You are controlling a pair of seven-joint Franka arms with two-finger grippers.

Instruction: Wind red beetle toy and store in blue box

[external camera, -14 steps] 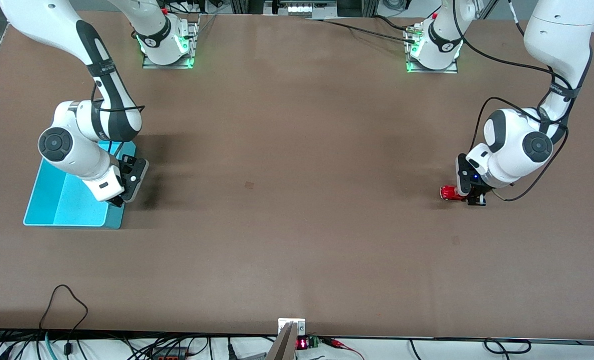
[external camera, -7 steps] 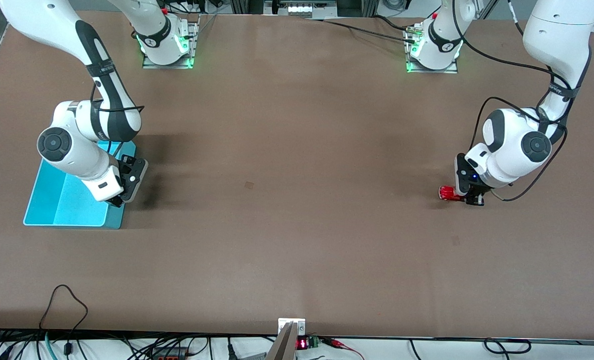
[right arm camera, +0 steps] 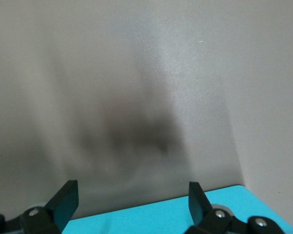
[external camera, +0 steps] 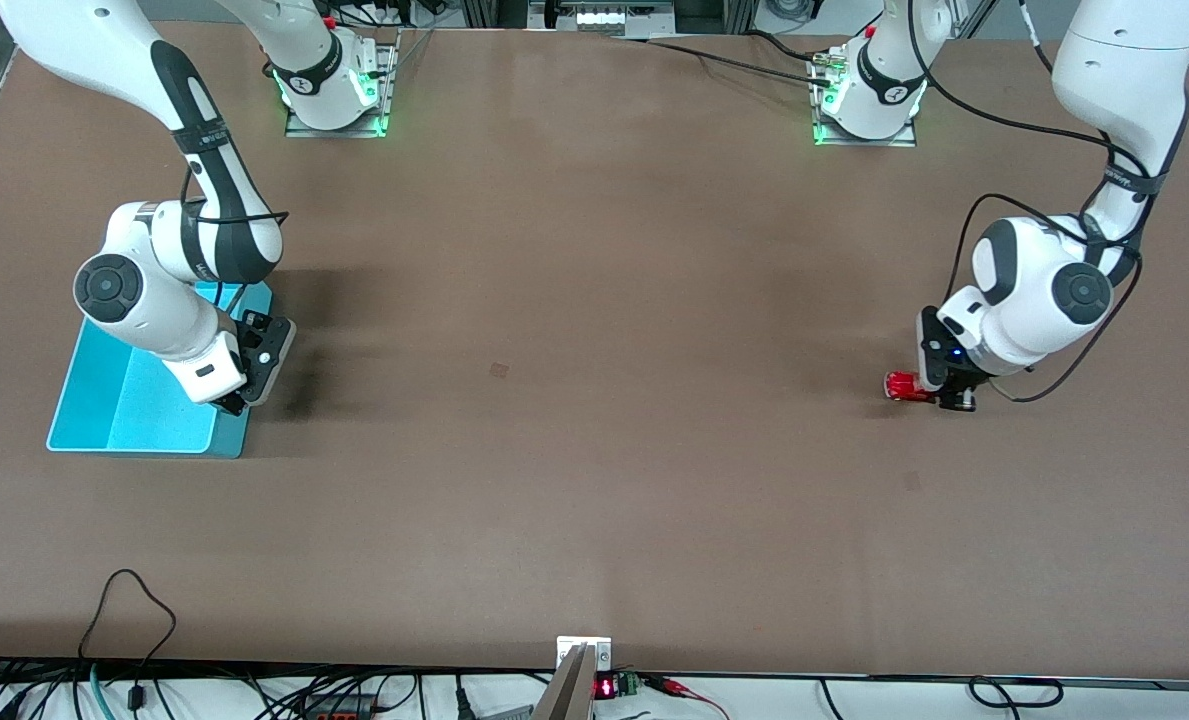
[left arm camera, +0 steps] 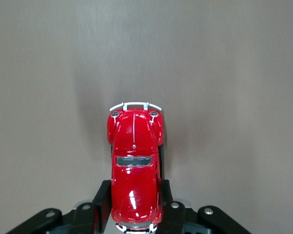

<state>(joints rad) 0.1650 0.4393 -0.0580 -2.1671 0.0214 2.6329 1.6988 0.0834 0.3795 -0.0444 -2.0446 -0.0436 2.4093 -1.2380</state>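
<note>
Gripping the tiny glossy red beetle toy (left arm camera: 135,170) by its rear flanks, the left gripper (external camera: 946,392) sits low at the brown table (external camera: 594,400) toward the left arm's end, its fingers (left arm camera: 103,202) clamped against both sides of the car body. The toy's wheels appear to rest on or just above the surface; contact cannot be confirmed. The light cyan-blue rectangular plastic box (external camera: 134,400) stands at the right arm's end, well apart from the toy and empty where visible. The right gripper (external camera: 246,385) waits over the box's edge with its fingers (right arm camera: 64,200) spread wide, holding nothing. Judged status: toy secured; whether it is wound cannot be told; transfer and storage remain.
</note>
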